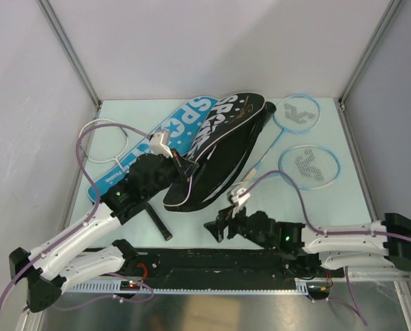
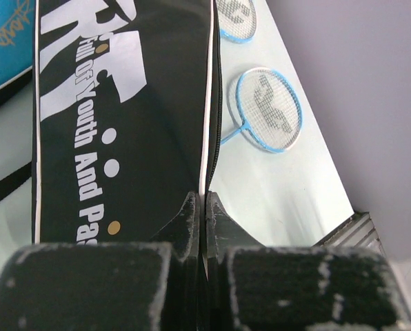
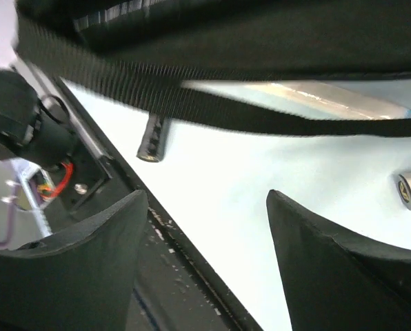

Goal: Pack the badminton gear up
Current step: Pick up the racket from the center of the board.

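- L gripper is clamped tight on the black cover, right on its white-piped edge by the zip. My guess: it's meant to lift that side so the cover opens.
- R gripper is spread wide w/ nothing btwn the fingers, low over the table near the front edge, just under a black strap. Prob. staged to help.
- Black cover lies mid-table, partly over the blue cover.
- Blue rackets lie to its right and the white racket far left. All are outside the covers, so packing has barely begun.
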